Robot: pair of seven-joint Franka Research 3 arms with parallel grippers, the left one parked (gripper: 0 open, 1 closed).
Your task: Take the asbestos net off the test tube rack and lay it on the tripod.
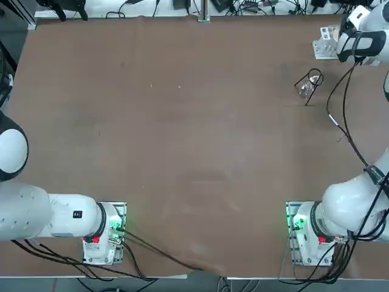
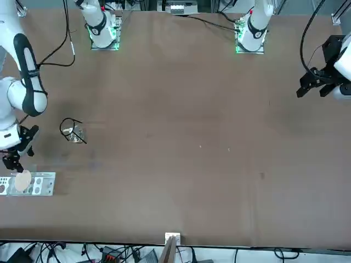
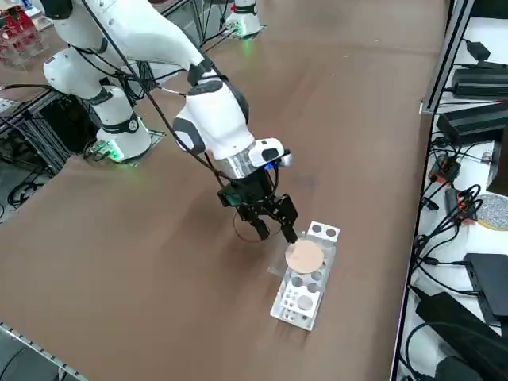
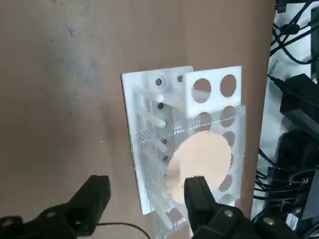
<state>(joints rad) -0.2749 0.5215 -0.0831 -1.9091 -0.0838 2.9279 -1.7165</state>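
Note:
The white test tube rack point(image 3: 298, 305) lies at the table's far right corner, also seen in the top view point(image 1: 324, 48) and in the front view point(image 2: 41, 184). The asbestos net point(image 3: 304, 256), grey mesh with a beige disc, rests flat on the rack's top plate point(image 4: 209, 87). My right gripper point(image 3: 276, 230) hangs open just above the net's near edge, nothing between its fingers. In the wrist view one finger point(image 4: 197, 194) covers the net's disc point(image 4: 202, 159) and the other stands over bare table beside the rack. The dark wire tripod point(image 1: 309, 85) stands close by point(image 2: 71, 130), towards the table's middle.
The right arm's cable point(image 1: 340, 121) loops over the table between its base and the wrist. Beyond the table's right edge lie black boxes and cables point(image 3: 476, 119). The table edge runs just past the rack.

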